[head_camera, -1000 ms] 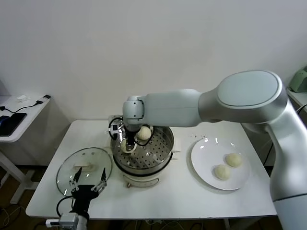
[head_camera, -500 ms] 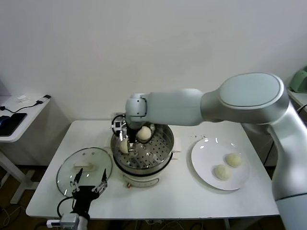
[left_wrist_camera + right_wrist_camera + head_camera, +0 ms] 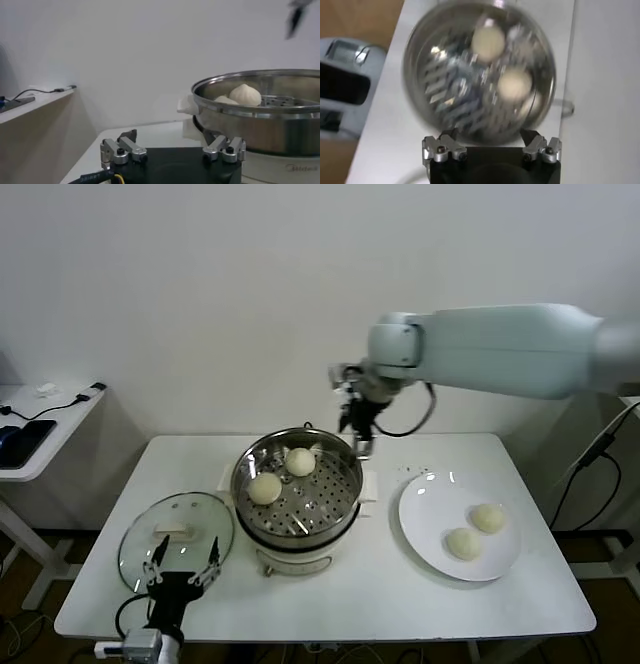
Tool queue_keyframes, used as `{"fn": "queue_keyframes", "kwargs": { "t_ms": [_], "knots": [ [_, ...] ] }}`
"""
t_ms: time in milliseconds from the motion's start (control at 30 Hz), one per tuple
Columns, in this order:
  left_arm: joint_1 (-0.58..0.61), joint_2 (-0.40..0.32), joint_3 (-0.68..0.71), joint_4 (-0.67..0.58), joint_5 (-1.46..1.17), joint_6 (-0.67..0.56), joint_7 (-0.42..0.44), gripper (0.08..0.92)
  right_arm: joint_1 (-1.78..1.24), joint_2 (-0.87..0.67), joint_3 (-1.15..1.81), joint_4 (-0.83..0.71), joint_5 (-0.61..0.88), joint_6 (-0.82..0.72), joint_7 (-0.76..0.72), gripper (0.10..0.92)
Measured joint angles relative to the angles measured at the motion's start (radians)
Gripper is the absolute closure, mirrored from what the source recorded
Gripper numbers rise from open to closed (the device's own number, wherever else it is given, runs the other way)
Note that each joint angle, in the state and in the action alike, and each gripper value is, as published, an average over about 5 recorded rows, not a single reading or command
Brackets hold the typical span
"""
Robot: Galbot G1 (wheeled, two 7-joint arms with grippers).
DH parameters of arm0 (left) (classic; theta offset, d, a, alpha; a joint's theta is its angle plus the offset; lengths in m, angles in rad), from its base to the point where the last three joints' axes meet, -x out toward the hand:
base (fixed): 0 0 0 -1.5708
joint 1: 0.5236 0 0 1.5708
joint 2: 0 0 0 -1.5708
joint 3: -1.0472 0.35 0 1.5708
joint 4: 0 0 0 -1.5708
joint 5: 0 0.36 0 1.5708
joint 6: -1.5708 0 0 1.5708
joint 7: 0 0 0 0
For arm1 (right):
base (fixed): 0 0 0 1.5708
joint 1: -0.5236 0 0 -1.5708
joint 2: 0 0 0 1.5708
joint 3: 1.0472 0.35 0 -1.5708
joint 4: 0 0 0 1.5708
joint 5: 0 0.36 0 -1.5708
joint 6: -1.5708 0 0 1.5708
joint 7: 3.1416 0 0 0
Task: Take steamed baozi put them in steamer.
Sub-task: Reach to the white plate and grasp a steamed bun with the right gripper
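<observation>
Two steamed baozi (image 3: 283, 474) are seen on the perforated tray of the steamer (image 3: 297, 539), set toward its far-left part and lying just beside each other; two more (image 3: 476, 530) are left on the white plate (image 3: 425, 534) at the robot's right. Half of the transfer is thus judged to be done. The buns in the pot are placed to one side, presumably so that bare tray is kept free for the remaining pair.

The right gripper (image 3: 357, 428) is held above the far right rim of the steamer, clear of the pot and carrying nothing; its fingers (image 3: 442, 148) are spread apart, as shown in the right wrist view, where the pot and its buns are looked down upon from above. This raised, empty posture is judged to suit a crossing toward the plate, where the next bun would have to be approached from above and taken gently, since soft dough is easily dented.

The left gripper (image 3: 182, 564) is parked at the near left edge of the table (image 3: 380, 604), just at the near side of the glass lid (image 3: 175, 529), with its fingers (image 3: 120, 150) likewise apart and nothing between them. The lid is laid flat on the table beside the steamer, so that the pot mouth is left open for loading.
</observation>
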Motion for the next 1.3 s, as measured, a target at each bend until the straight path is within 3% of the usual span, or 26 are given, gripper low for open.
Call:
{"fn": "queue_keyframes", "kwargs": {
  "t_ms": [267,500,833,1300],
  "knots": [
    [-0.003,-0.002,-0.003,0.016,0.000,-0.003,-0.001,0.177,-0.064,-0.239,-0.045,0.043,-0.172,0.032,-0.016,0.203],
    [0.000,-0.011,-0.003,0.020,0.004,-0.004,-0.001,0.177,-0.249,-0.344,0.044,0.005,-0.312,0.034,-0.006,0.203],
    [0.003,-0.012,-0.009,0.026,0.004,-0.003,-0.001,0.177,-0.492,-0.375,0.204,-0.081,-0.429,0.019,0.019,0.203],
    [-0.001,0.000,-0.006,0.041,0.001,-0.004,-0.002,0.177,-0.660,-0.351,0.321,-0.150,-0.485,-0.005,0.053,0.203]
  ]
}}
